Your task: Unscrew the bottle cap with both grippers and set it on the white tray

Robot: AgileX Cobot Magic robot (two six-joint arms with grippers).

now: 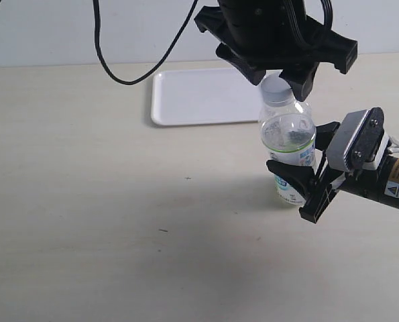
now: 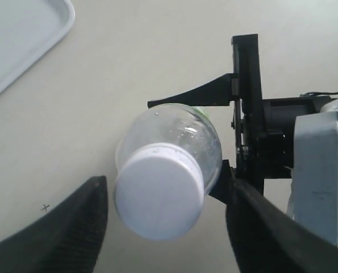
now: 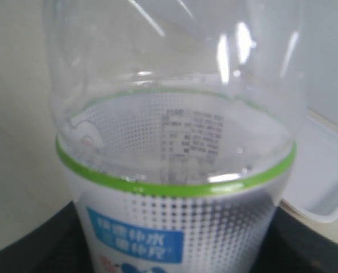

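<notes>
The clear bottle (image 1: 288, 144) stands upright on the table, its white, green and blue label (image 3: 174, 227) filling the right wrist view. My right gripper (image 1: 296, 151) is shut on its labelled lower body, one black finger on each side. The white ribbed bottle cap (image 1: 274, 87) sits on the neck. My bulky left gripper (image 1: 276, 84) hangs directly over it, open. Seen from the left wrist, the cap (image 2: 157, 193) lies between the two fingers, with a gap on each side. The white tray (image 1: 186, 100) lies flat behind the bottle, to its left.
A black cable (image 1: 112, 60) loops down over the table's far left, near the tray's corner. The right gripper's grey-white block (image 2: 319, 165) sits close beside the bottle. A corner of the tray (image 2: 15, 40) shows in the left wrist view.
</notes>
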